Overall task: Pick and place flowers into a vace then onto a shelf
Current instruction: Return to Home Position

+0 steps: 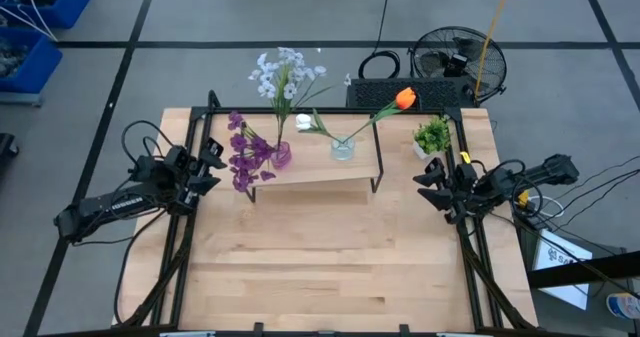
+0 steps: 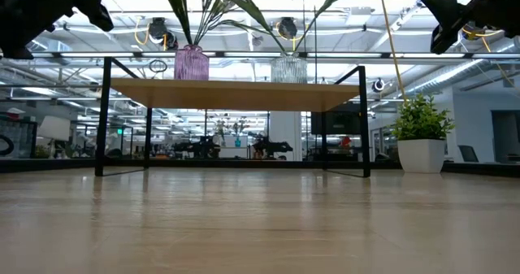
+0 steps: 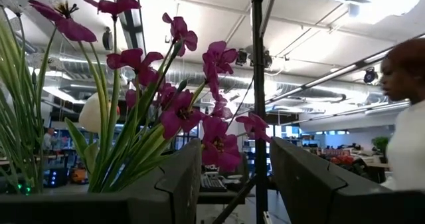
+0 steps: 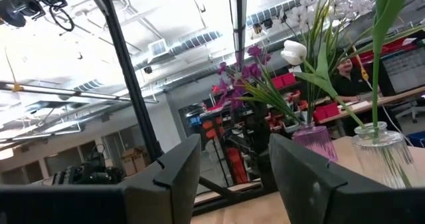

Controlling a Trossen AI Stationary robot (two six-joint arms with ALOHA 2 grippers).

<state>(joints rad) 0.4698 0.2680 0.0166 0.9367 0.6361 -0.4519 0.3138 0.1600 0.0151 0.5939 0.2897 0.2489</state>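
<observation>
- Flowers (image 1: 285,77) all stand in the violet vase (image 1: 282,155) and clear vase (image 1: 342,149) on the shelf (image 1: 320,177), so placing looks done
- Step in hand, as I judge: homing the arms; the next move only needs both parked clear of the stems
- left tool (image 1: 215,167) wide, empty, just beside the purple blooms (image 1: 245,162) at the shelf's left end
- right tool (image 1: 427,185) wide, empty, off the shelf's right end, apart from the flowers

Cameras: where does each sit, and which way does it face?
High: overhead, looking down on the table; left gripper, right gripper show.
Low: tabletop height, facing the shelf; grippers up top.
Left wrist: on its arm, facing purple flowers; own fingers show.
Right wrist: likewise, facing violet vase, clear vase; own fingers show.
Both wrists share the purple flowers.
</observation>
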